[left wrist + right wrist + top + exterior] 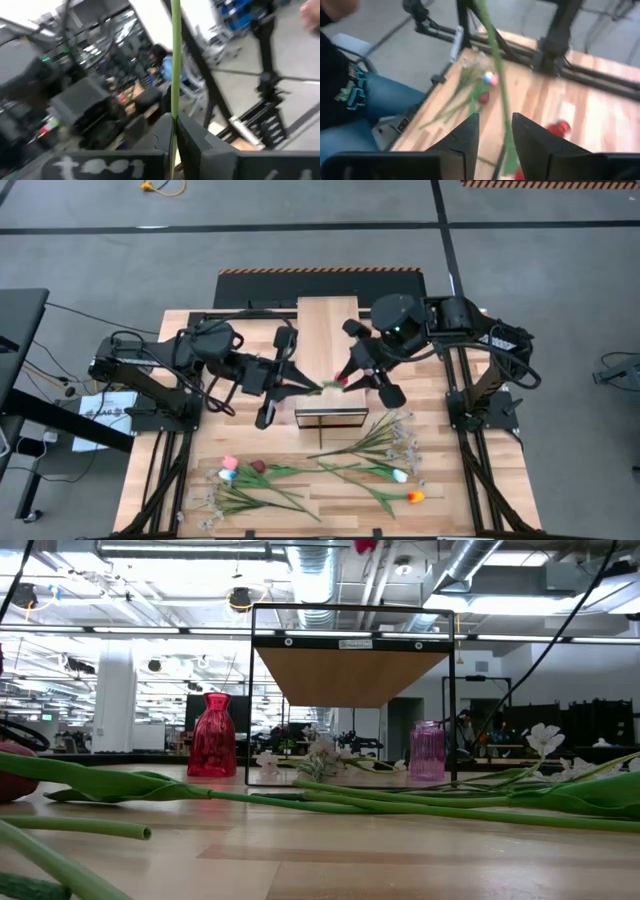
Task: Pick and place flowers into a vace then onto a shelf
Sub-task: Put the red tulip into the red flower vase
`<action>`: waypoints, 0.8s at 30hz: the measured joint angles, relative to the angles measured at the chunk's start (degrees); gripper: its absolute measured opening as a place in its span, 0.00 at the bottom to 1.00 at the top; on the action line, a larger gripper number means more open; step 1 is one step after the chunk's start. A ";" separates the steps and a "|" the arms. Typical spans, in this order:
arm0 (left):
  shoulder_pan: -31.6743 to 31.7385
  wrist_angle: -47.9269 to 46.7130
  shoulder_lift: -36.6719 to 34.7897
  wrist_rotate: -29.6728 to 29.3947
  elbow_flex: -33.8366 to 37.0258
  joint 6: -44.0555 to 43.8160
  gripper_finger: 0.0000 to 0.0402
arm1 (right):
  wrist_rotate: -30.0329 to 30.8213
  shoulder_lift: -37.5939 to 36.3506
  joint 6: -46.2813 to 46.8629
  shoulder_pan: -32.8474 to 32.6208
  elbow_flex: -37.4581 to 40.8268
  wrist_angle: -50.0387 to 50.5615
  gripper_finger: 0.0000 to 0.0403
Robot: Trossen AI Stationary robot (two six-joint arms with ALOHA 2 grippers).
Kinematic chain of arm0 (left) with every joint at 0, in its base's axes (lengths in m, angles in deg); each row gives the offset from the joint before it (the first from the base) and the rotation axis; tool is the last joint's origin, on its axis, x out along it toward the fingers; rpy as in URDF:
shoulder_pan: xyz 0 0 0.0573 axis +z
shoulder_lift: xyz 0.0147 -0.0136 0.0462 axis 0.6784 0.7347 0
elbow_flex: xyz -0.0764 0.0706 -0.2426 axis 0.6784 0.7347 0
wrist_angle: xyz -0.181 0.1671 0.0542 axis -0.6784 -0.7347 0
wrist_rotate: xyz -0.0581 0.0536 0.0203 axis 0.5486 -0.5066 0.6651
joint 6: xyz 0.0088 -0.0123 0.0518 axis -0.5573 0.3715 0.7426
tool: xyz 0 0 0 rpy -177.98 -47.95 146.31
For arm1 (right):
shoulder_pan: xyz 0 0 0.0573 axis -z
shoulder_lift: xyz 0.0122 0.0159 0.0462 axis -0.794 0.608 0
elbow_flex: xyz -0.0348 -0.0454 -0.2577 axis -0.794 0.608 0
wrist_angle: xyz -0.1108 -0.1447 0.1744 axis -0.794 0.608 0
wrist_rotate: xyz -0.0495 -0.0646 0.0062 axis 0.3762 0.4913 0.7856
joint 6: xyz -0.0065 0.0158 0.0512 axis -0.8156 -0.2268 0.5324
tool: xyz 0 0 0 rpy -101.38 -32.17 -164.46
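Note:
My left gripper (298, 386) is above the shelf (330, 330), a light-wood plank on a black frame, and is shut on a tulip's green stem (175, 60). The tulip's red head (341, 382) points toward my right gripper (365, 380) and shows at the top of the low view (365, 545). My right gripper (495, 145) is open, its fingers on either side of the stem (497, 75) without clearly touching it. The other flowers (320, 475) lie flat on the near part of the table. A red vase (213, 735) and a purple vase (427, 750) stand by the shelf frame. My left gripper pinches the tulip's green stem (174, 107) between its two fingers. The stem runs straight out past the fingertips. The tulip is lifted clear above the shelf, steeply tilted, with its red head toward my right gripper.
The black shelf frame (350, 610) stands mid-table, with arm bases at both sides. A person in jeans (365, 100) sits by the table edge near the lying flowers (470, 85). Bare wood (470, 480) shows at the near right.

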 joint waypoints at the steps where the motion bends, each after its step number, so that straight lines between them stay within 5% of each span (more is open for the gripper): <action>1: -0.02 -0.81 0.00 -1.47 0.00 0.51 0.00 | 0.77 -0.04 0.65 0.23 0.00 0.36 0.29; 16: -6.40 -12.09 0.04 -31.23 0.03 11.22 0.00 | 2.06 -0.06 10.92 5.18 0.00 3.95 0.30; 24: -10.38 -13.59 0.23 -47.39 6.46 16.40 0.00 | 4.25 -0.06 19.70 5.14 0.02 7.60 0.29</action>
